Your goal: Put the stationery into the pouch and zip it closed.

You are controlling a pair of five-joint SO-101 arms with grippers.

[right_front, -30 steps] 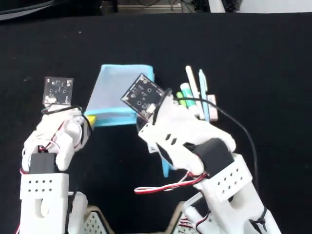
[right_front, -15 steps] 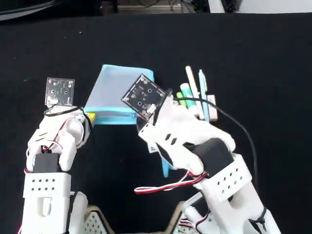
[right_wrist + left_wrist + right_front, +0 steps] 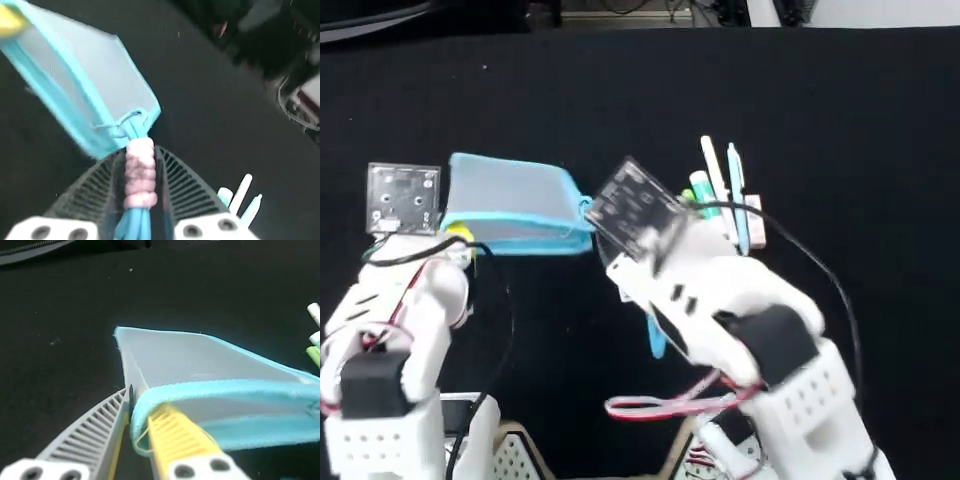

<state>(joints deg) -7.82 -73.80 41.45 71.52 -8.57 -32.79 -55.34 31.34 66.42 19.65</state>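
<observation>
Here the light blue mesh pouch point(image 3: 510, 195) is in the upper left part of the high view, held up above the black bench point(image 3: 820, 120). The left claw point(image 3: 137, 407) is pinching the pouch's edge at one end. The right claw point(image 3: 140, 155) is pressed together on the pink zipper pull cord point(image 3: 140, 172) at the other end. The pens point(image 3: 725, 195) lie right of centre, outside the pouch. I judge that opening the zipper is the step in hand. Next, the right claw should draw the cord along the zipper line while the left one holds firm.
</observation>
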